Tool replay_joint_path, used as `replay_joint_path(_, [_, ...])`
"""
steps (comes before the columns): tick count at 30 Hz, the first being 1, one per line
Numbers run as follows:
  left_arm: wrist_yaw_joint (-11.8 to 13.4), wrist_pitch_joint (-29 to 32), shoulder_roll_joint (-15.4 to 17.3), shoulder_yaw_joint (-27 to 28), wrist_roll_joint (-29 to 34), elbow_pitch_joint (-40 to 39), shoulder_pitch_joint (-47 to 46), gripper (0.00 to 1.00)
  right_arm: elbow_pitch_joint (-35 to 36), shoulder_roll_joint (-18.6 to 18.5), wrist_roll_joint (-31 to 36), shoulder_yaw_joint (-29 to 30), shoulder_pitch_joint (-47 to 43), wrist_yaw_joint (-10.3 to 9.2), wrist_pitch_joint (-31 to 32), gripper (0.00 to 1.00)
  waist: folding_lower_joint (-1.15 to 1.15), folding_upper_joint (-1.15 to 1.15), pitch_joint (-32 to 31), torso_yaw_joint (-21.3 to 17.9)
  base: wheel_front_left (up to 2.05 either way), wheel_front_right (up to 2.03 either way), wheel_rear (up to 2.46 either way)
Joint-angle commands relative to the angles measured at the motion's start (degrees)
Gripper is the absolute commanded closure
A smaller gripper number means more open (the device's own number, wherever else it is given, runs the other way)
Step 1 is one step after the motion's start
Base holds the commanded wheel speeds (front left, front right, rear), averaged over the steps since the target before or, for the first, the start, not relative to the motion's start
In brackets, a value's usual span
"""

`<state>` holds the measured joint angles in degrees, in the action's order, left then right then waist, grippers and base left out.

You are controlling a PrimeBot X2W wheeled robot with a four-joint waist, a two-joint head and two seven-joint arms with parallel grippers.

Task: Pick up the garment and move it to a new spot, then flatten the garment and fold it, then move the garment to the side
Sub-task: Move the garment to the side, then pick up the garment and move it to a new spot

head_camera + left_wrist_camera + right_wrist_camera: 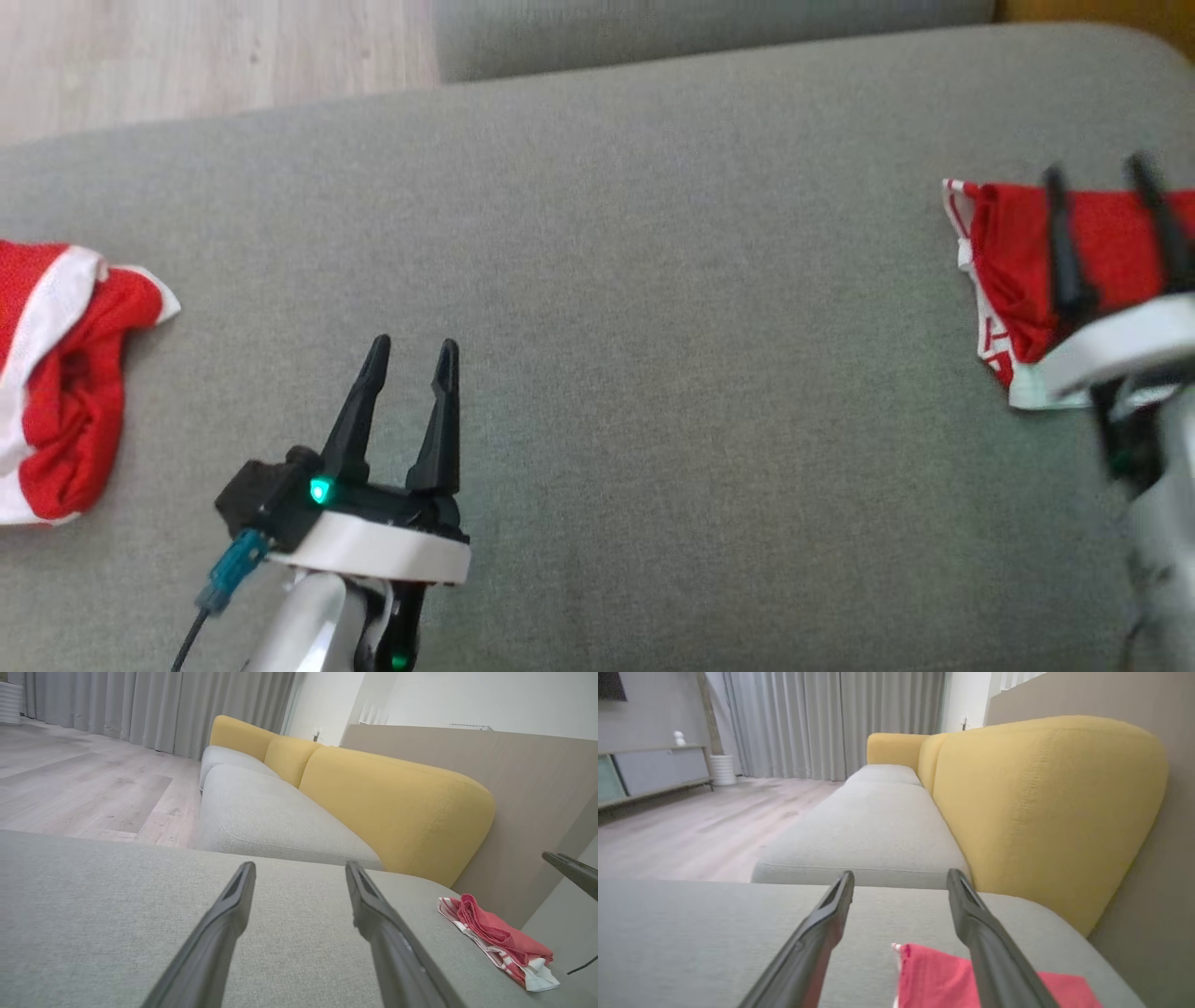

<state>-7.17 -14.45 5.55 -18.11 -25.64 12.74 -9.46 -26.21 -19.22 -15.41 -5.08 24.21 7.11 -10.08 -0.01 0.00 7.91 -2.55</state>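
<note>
A: What is seen around the grey seat [653,280]?
B: Yellow backrests [1041,802] are set against a dull brown wall [537,788]; pale wood flooring [691,830] is laid up to grey curtains [808,723] and a low cabinet [654,772].

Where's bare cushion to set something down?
Free: the middle of the grey cushion, between the left end effector and the folded red garment. Crowded: left edge, crumpled red garment; right edge, right end effector over the folded one.

I'm working in a home living room: grey sofa [887,826] with yellow backs, long curtains [831,723], wood floor [691,830], sideboard [649,772].
</note>
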Motion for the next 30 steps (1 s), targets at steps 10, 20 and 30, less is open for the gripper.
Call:
replay_joint_path(10, [-0.32,-0.55,0.19,3.53,2.28,-1.76,3.29,0.0,9.11,13.49,3.49,-0.87,-15.0,0.37,-2.0,0.0,0.01,0.0,-5.1,0.37,0.0,0.0,0.0])
replay_joint_path(20, [-0.32,-0.55,-0.66,4.36,1.04,0.31,6.33,0.0,7.87,16.11,6.35,2.34,-19.69,0.37,-4.79,0.0,0.01,0.0,-6.7,1.12,0.0,0.0,0.0])
replay_joint_path(30, [-0.32,-0.55,-1.26,4.69,1.39,0.67,6.74,0.0,9.95,16.32,5.99,2.77,-20.05,0.37,-4.9,0.0,0.01,0.0,-6.93,1.62,0.0,0.0,0.0])
